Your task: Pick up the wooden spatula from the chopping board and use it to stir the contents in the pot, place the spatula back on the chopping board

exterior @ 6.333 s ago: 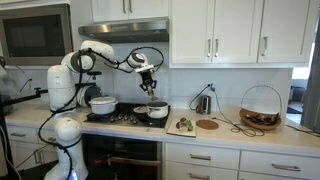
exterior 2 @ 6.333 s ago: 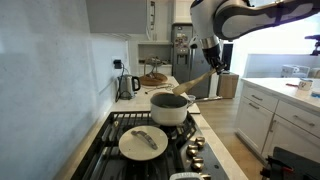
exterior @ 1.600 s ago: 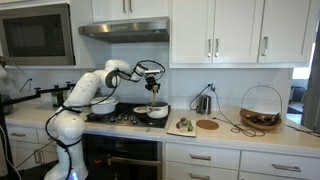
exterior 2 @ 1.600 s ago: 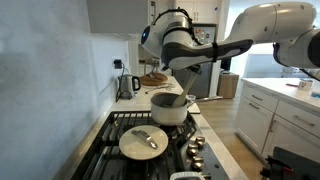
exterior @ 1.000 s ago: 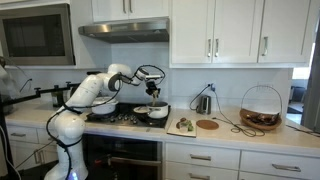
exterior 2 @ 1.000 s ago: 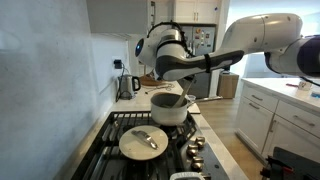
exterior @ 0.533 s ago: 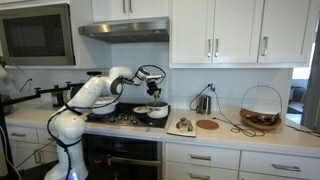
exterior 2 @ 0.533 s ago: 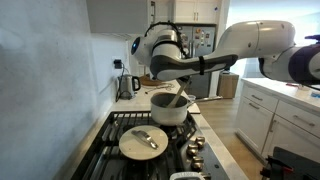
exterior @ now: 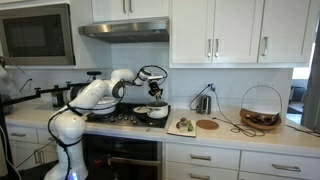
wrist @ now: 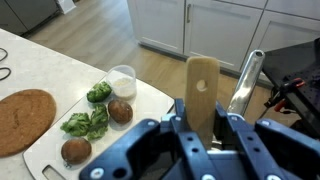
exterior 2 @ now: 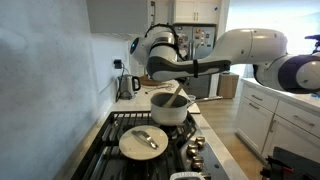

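My gripper point(wrist: 203, 120) is shut on the handle of the wooden spatula point(wrist: 202, 85), which sticks out past the jaws in the wrist view. In both exterior views the gripper point(exterior: 153, 89) hangs just above the white pot point(exterior: 152, 112) on the stove. The spatula point(exterior 2: 177, 96) slants down into the pot point(exterior 2: 170, 109). The chopping board point(wrist: 45, 150) lies on the counter beside the stove, with green leaves and round brown vegetables on it. The same chopping board point(exterior: 181, 126) shows small in an exterior view, right of the pot.
A white pot point(exterior: 103, 104) stands on the stove's other burner, its lid point(exterior 2: 143, 142) showing in an exterior view. A round wooden disc point(exterior: 207, 125) lies beyond the board, with a kettle point(exterior: 203, 103) and wire basket point(exterior: 261, 108) further along the counter.
The arm has folded lower and nearer the stove over the last few seconds. The gripper stays over the pot, and the spatula has shifted a little inside it.
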Robot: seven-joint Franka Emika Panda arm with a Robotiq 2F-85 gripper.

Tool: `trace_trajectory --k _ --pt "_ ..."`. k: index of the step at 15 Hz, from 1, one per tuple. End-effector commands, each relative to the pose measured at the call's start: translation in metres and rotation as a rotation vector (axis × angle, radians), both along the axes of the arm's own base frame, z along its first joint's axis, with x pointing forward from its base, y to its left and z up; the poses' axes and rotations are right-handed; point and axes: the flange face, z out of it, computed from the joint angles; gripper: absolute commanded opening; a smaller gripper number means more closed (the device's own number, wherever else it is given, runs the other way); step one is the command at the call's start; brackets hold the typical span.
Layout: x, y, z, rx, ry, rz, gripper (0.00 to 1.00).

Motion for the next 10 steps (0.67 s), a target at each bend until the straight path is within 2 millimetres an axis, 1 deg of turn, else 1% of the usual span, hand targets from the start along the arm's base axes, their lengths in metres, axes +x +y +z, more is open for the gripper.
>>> trace_trajectory --k 1,5,10 --pt "0.005 -0.004 -0.006 -0.008 0.017 -0.013 0.07" --pt "0.006 -0.012 -0.003 -0.05 0.028 -0.021 0.07" --pt "0.006 -0.026 0.01 -0.095 0.033 -0.029 0.07"
